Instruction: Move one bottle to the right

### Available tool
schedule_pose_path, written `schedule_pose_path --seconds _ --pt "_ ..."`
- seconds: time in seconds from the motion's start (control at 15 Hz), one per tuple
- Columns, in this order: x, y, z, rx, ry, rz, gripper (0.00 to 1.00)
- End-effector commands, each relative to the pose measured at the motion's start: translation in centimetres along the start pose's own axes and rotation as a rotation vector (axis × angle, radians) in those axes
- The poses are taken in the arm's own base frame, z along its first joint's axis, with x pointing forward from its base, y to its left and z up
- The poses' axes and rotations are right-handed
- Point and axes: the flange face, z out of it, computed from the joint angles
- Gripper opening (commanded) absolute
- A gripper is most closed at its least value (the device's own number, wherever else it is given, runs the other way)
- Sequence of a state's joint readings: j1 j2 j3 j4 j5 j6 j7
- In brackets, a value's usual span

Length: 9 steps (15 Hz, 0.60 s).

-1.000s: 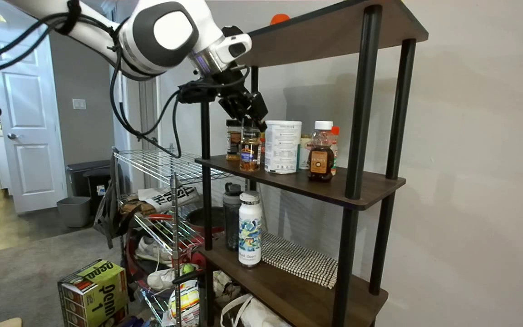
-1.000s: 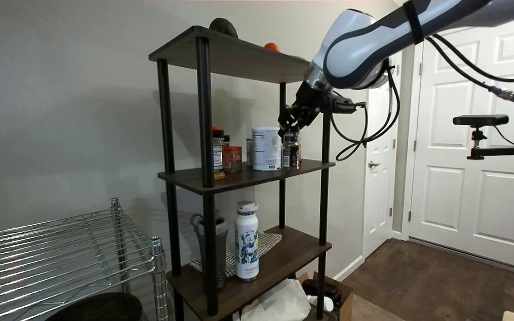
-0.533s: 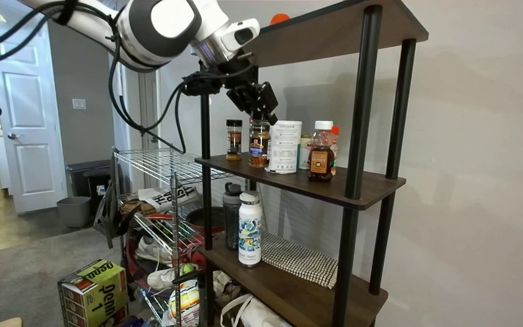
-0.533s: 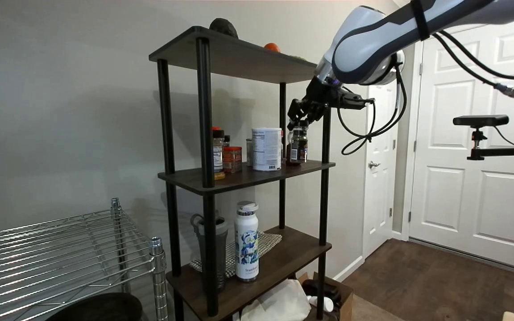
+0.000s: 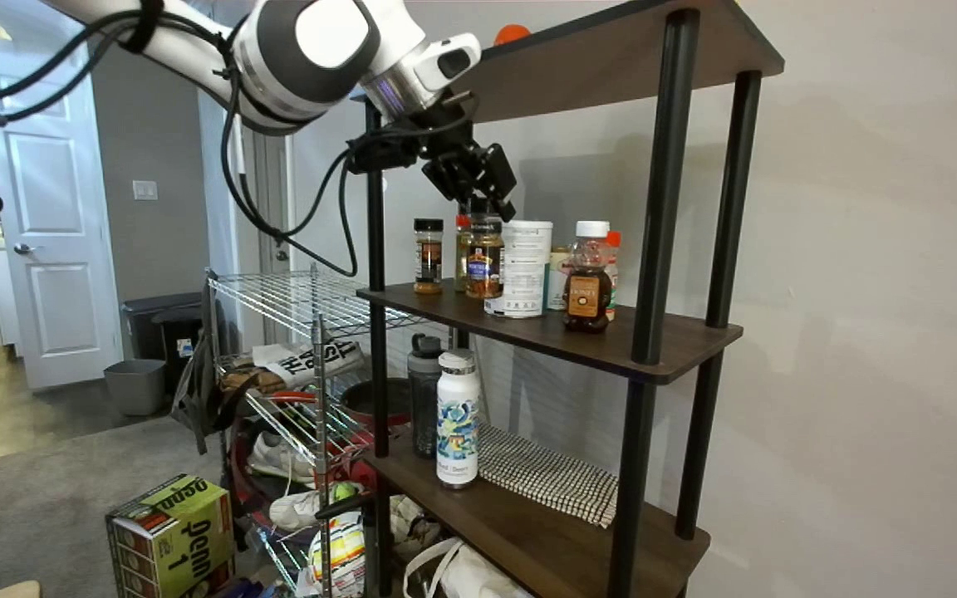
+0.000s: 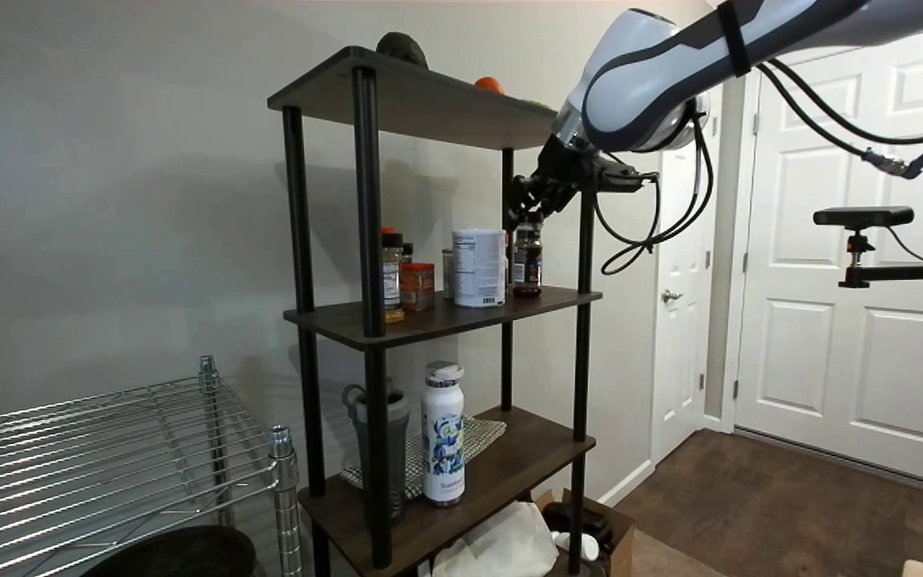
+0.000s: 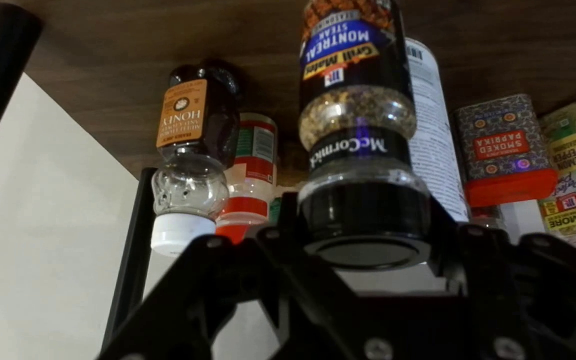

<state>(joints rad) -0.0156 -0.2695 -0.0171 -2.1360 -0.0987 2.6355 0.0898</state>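
Bottle of steak seasoning (image 7: 360, 130) was held in the claw (image 7: 365, 215), which was clamped on its black cap (image 7: 363, 220) from both sides. It was on the near side of the white canister (image 5: 532, 266), overlapping that canister's left part in an exterior view; the gap between them could not be told. Its base sat higher in that view than the foot of the canister behind it, so I judged it lifted off the worktop (image 5: 686, 336). Grasp and lift therefore looked done. What was left, to my eye, was the carry along to the right, towards the honey bottle (image 5: 586, 286), then setting down and letting go; whether some of the rightward carry was done, I could not tell. The bottle pointed cap up and base down in both exterior views, its long axis close to vertical, with any slight lean too small to call. Its printed front faced the near side; the wrist view showed it upside down.
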Motion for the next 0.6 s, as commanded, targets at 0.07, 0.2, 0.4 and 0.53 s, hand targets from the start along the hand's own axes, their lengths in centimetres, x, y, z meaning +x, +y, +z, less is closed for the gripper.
schedule_pose_path --seconds 0.07,0.2,0.4,0.53 --pt "2.2 0.5 1.3 -0.039 0.026 -0.004 0.32" --pt "2.6 0.9 2.5 -0.057 0.019 -0.006 0.32" --pt "3.1 1.0 4.1 -0.065 0.012 -0.010 0.32" --pt "3.5 1.1 4.8 -0.069 0.011 -0.012 0.32"
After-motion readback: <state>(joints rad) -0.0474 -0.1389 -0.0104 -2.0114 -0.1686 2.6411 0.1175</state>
